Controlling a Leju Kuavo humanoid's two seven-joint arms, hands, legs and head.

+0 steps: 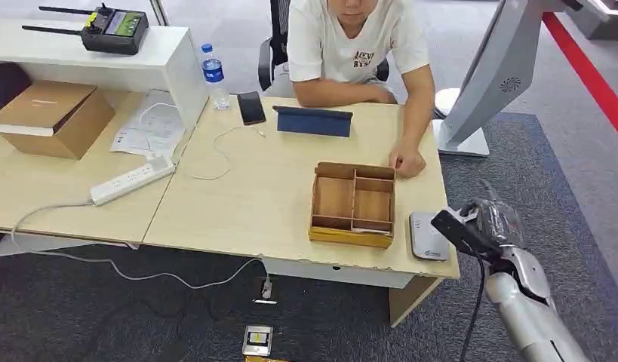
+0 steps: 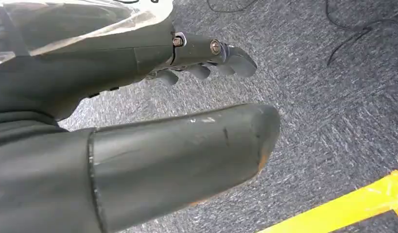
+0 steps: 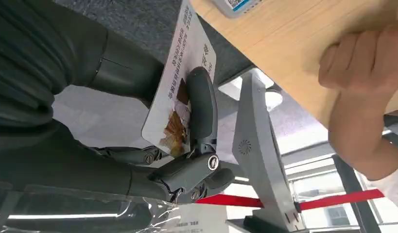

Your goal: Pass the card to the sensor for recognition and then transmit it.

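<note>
My right hand [image 1: 490,222] hovers just off the table's front right corner, next to the white sensor [image 1: 428,237]. In the right wrist view this hand [image 3: 187,170] pinches a white printed card [image 3: 180,92] between thumb and a finger [image 3: 201,107]. The card stands on edge just short of the table edge, and the sensor's [image 3: 235,6] QR label is beyond it. My left hand [image 2: 163,155] hangs over grey carpet, fingers [image 2: 211,53] apart from the thumb and holding nothing.
A person sits behind the table [image 1: 253,204], one hand [image 1: 406,161] resting by a wooden compartment box [image 1: 354,204]. A blue tablet [image 1: 313,121], phone [image 1: 250,107], bottle [image 1: 213,74] and power strip [image 1: 132,181] lie further back. A grey stand [image 1: 487,75] rises at the right. A small metal-framed socket cover lies on the floor.
</note>
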